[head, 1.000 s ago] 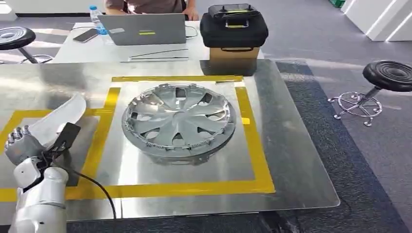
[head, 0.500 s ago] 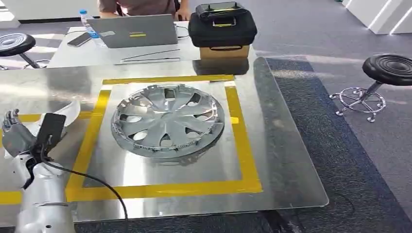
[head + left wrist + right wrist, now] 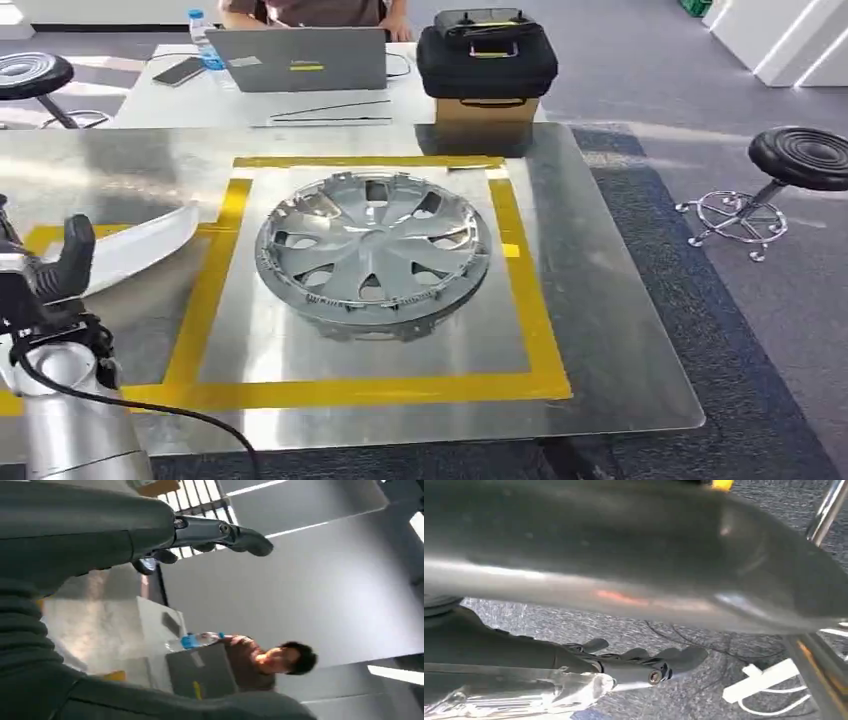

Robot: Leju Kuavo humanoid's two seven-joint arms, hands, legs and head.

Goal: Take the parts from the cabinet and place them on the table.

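Note:
A silver hubcap (image 3: 372,250) lies inside a yellow tape square (image 3: 527,300) on the metal table (image 3: 610,300). Left of it, a white curved part (image 3: 135,243) lies on the table across the tape. My left hand (image 3: 50,275) is at the near left edge, just short of the white part and holding nothing. The left wrist view shows its fingers (image 3: 220,530) stretched out and apart. My right hand (image 3: 574,662) hangs below the table edge over the carpet, its fingers (image 3: 674,660) straight. A shiny thing (image 3: 524,692) lies beside it; I cannot tell what it is.
Behind the metal table, a white desk holds a laptop (image 3: 310,60), a water bottle (image 3: 205,40), a phone (image 3: 178,72) and a black case (image 3: 485,55) on a cardboard box. A person (image 3: 320,10) sits there. Black stools stand at the right (image 3: 805,155) and far left (image 3: 30,75).
My left hand has let go of the white part and drawn back toward my body. The part now lies flat on the table. The camera swayed slightly.

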